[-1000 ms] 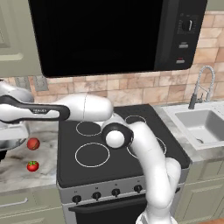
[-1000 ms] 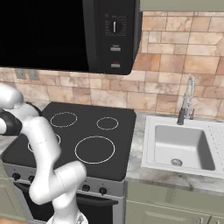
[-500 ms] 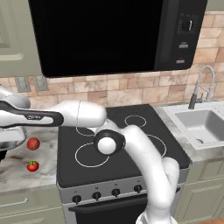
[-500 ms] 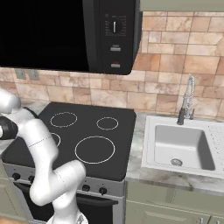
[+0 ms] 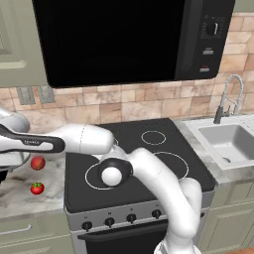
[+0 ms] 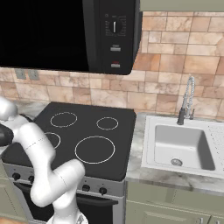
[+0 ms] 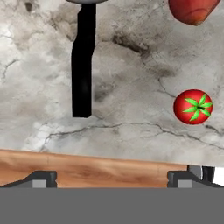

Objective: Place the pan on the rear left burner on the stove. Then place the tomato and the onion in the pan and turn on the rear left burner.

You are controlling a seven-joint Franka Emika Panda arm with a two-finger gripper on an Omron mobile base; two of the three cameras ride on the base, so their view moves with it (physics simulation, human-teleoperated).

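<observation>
Tool [image 7: 112, 177] hangs over the marbled grey stone counter [image 7: 131, 57] with its two dark tips spread wide apart, nothing between them, and a band of wood along the counter's near edge just ahead of them. Beneath it in the hand view lies the pan [image 7: 83, 61]: its straight black handle runs lengthwise toward the tool, while the shiny grey rim barely shows at the far edge. Nothing can be seen inside the pan from here. Well to one side of the handle sits the tomato [image 7: 193, 106], a small red ball with a green leafy star on top; beyond it, the smooth red-pink onion [image 7: 192, 9]. From the left base view, both rest on the counter left of the stove [image 5: 149, 144], whose black glass carries thin white rings, the rear left burner [image 6: 63, 119] bare.
</observation>
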